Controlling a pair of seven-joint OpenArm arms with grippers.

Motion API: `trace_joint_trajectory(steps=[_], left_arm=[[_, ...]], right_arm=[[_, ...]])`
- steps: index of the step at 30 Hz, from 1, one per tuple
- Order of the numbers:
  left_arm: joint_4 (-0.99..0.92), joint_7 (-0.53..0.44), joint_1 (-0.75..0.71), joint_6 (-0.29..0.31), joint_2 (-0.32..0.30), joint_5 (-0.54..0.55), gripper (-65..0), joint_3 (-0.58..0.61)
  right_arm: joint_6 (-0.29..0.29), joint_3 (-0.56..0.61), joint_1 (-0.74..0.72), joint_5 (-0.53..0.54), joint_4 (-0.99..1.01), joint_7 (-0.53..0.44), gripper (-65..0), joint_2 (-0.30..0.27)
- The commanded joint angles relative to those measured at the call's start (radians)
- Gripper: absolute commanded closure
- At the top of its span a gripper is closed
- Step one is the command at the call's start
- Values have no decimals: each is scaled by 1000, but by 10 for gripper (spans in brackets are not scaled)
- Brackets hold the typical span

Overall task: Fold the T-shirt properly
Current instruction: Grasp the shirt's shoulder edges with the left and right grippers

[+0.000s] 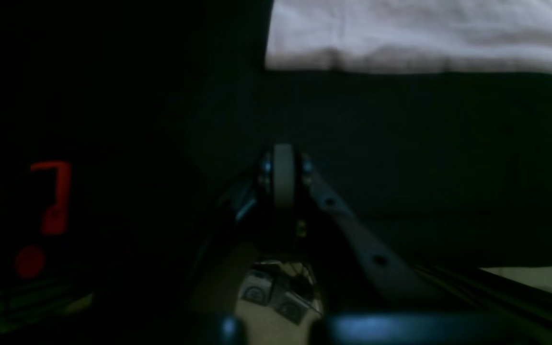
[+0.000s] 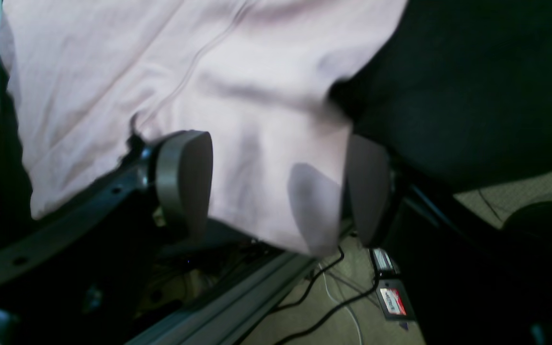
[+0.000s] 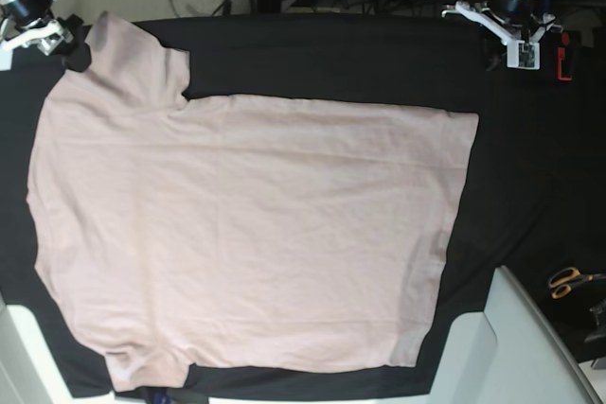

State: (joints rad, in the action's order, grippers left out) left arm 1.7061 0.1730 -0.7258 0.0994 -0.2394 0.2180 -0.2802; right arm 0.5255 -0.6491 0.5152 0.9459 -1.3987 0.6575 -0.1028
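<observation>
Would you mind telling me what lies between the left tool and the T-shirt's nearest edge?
Only bare black table cloth; the left wrist view shows it running uncluttered from the left tool to the T-shirt.

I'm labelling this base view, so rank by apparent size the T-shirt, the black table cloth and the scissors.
1. black table cloth, showing past the shirt on every side
2. T-shirt, spread flat over most of it
3. scissors, tiny at the right edge

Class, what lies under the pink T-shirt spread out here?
The T-shirt lies flat on a black table cloth, which shows all around it. Whatever is beneath its middle is covered.
</observation>
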Motion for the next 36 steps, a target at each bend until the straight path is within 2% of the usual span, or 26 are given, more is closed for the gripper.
trace_joint_trajectory(steps=[1,7,12,16,20,25,29,31,34,35,36], left_arm=[[19,-13,-15,-7,-5,5,0,-6],[21,-13,-15,-7,-5,5,0,-6],[18,-13,-15,-7,-4,5,0,-6],[18,-14,-4,-7,-4,5,0,-6],[16,-13,-1,-7,-2,5,0,-6],[15,-13,-1,-7,-2,5,0,-6],[12,-13,-1,-7,-2,33,0,-7],[1,-11,1,-7,-7,130,0,-15],[-64,16,36,-2,-16,324,0,-69],[-87,44,50,9,-28,375,0,-77],[-111,70,68,26,-42,429,-25,-81]], right_arm=[[12,-4,13,11,6,-5,-419,-8],[22,-5,-5,9,92,-8,-419,-28],[98,2,-3,9,106,-2,-419,-38],[103,13,-3,9,104,-2,-417,-21],[103,94,-2,9,100,-5,-414,-22],[103,137,-14,9,101,-8,-293,-22],[103,128,-20,11,104,-8,-221,-22],[103,128,-20,11,106,-8,-176,-22],[103,128,-20,11,106,-8,-29,-22],[103,130,-20,11,106,-8,0,-22],[103,133,-20,11,106,-8,-2,-22]])
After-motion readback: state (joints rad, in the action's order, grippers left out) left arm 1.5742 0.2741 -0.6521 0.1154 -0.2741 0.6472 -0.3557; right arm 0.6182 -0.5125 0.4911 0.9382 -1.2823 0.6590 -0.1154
